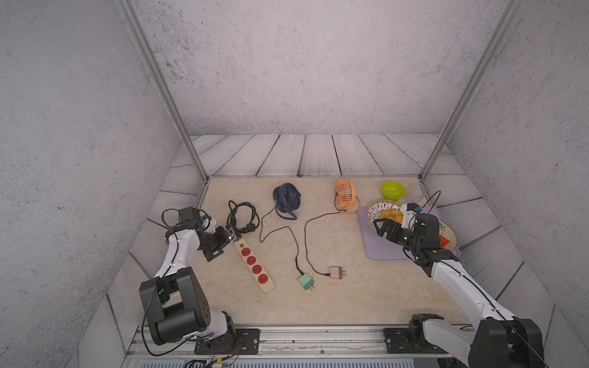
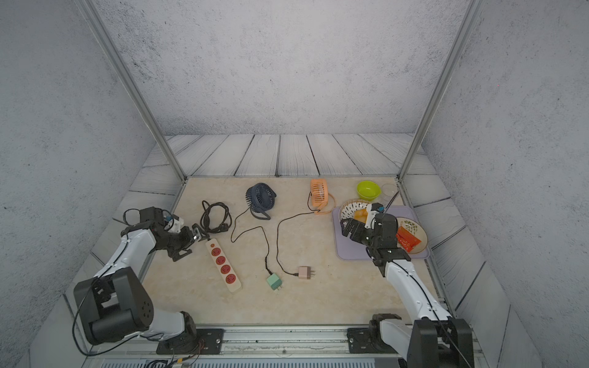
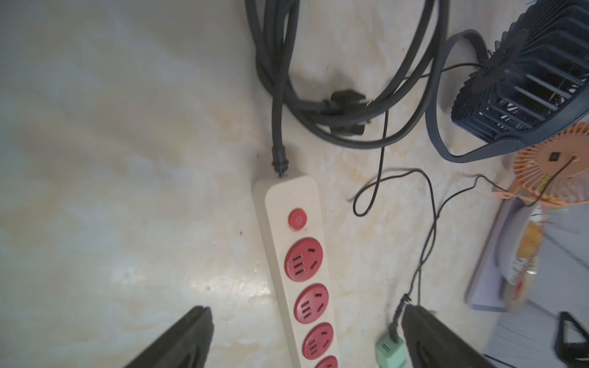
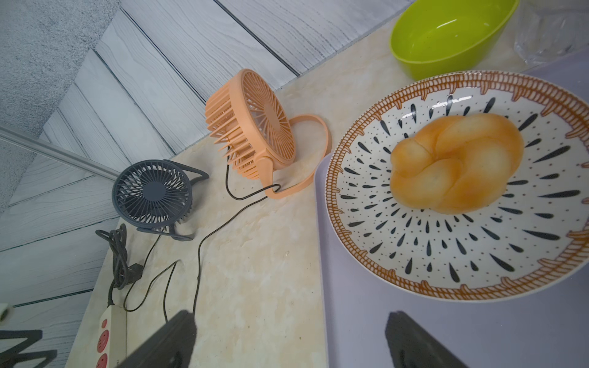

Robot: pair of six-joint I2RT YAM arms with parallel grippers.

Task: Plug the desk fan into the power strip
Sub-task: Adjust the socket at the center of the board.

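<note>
1. Biggest thing first: the beige marble-look table (image 1: 350, 302), with everything spread across it.
2. Left gripper (image 1: 233, 235) hangs over the far end of the power strip, jaws spread wide, gripping nothing. In the left wrist view the strip runs between its two dark fingers (image 3: 191, 337), lower down on the table.
3. Right gripper (image 1: 382, 229) is also wide open and empty, over the lavender mat (image 1: 376, 251) on the right side.
4. The power strip (image 1: 255, 266) lies flat on the left part of the table, set diagonally. Its red sockets face up and its switch end points away from the robot. Its thick black cord (image 1: 242, 216) sits coiled just behind it.
5. Navy fan (image 1: 287, 199) stands at the back, left of centre. Orange fan (image 1: 345, 194) stands further right, just beside the mat.
6. On the mat: a patterned plate (image 4: 350, 239) carrying a bun (image 4: 455, 162).
7. Green bowl (image 1: 393, 188) is in the far right corner.
8. Thin black wires run from the fans forward to a green adapter (image 1: 306, 282) and a pink adapter (image 1: 335, 273). Both lie on the table; the green one is near the strip's close end, not touching.
</note>
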